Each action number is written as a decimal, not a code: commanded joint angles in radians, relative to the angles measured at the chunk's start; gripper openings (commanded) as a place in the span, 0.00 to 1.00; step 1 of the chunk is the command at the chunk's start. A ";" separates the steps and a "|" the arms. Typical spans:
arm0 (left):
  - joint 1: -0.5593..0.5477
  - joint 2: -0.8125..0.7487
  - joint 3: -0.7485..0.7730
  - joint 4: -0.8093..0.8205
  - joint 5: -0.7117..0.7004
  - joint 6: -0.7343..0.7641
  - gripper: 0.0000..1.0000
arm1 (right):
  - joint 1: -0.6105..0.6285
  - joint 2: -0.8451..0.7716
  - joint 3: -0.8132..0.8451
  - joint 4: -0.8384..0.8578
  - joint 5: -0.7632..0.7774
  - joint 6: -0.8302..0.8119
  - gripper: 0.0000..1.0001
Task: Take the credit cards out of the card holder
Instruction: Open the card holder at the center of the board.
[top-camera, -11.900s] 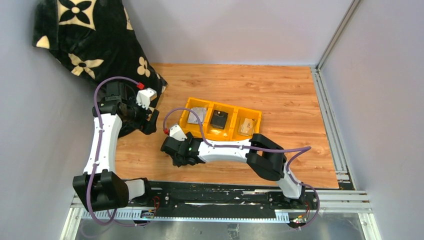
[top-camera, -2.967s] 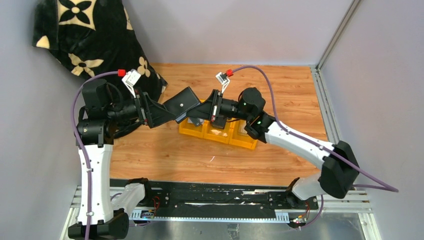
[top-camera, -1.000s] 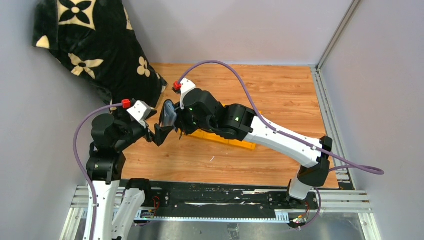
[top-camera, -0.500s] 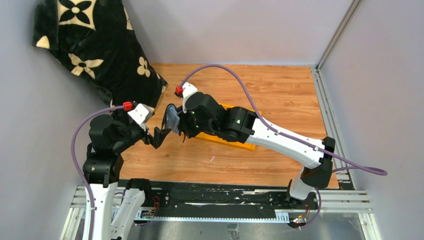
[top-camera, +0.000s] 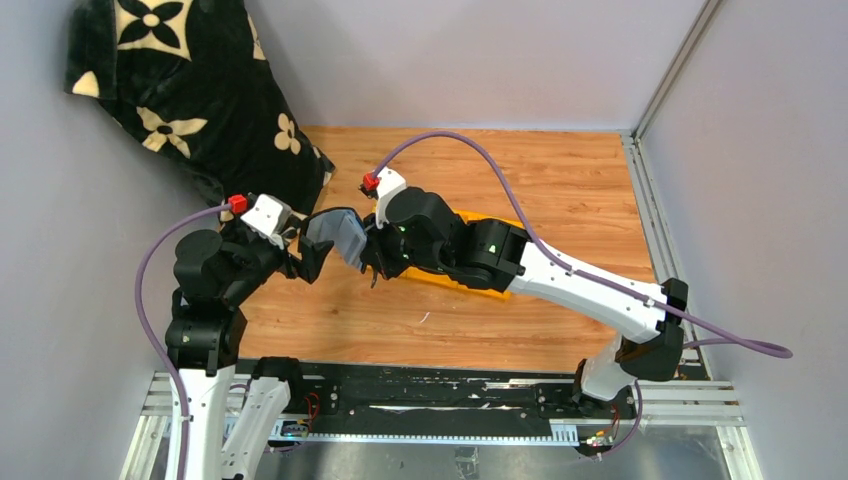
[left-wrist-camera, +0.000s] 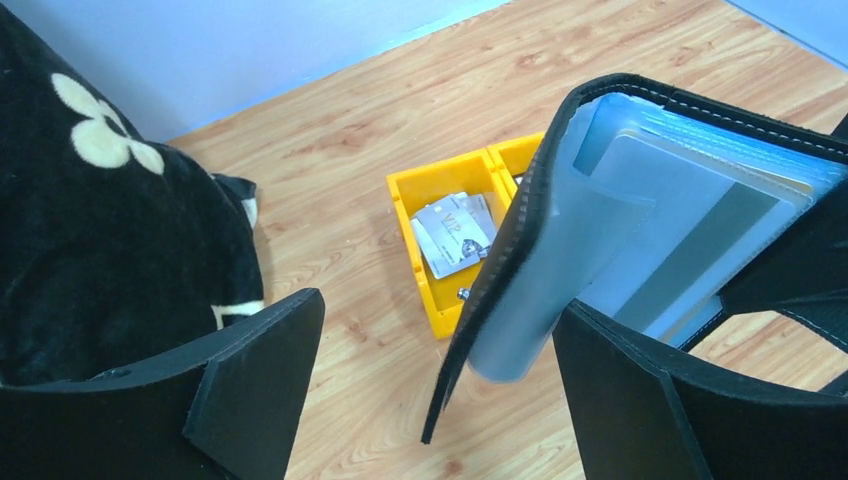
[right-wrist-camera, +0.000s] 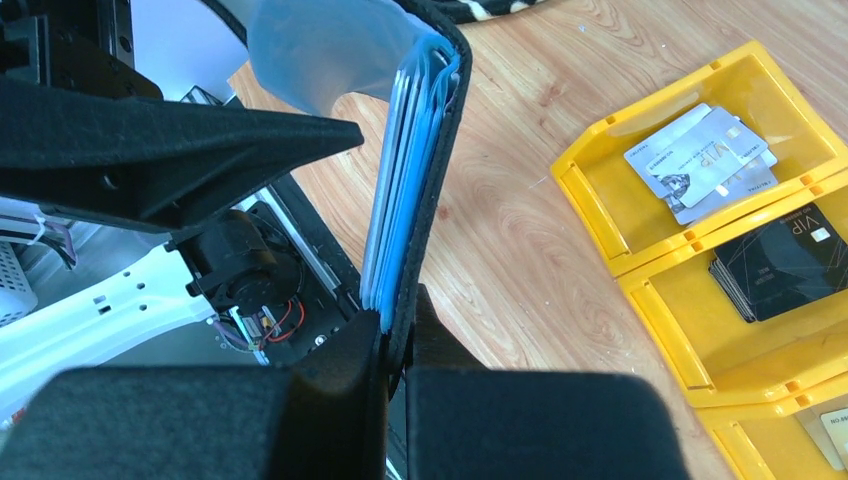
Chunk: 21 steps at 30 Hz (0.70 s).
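Top view: we see card holder open, up in air between left claw and right claw. Right arm hides most of yellow tray.

Left wrist: left claw wide, holder flap hanging between fingers; touching or not, we cannot tell. Silver cards lie in tray; holder hides the rest.

Right wrist: right claw pinches holder's edge tight. Black cards in next box; third box cut off.

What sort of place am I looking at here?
Probably a robot test cell: a wood-look table boxed in by plain grey walls, aluminium rails along its edges, and a left arm and right arm bolted at the front.
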 joint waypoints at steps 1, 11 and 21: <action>-0.005 -0.007 0.024 0.010 0.042 0.004 0.92 | 0.015 -0.065 -0.048 0.068 -0.023 -0.021 0.00; -0.006 -0.011 0.070 -0.050 0.122 0.065 0.44 | 0.008 -0.163 -0.213 0.204 -0.113 -0.050 0.00; -0.005 -0.013 0.079 -0.048 0.149 0.030 0.76 | -0.014 -0.212 -0.284 0.289 -0.214 -0.038 0.00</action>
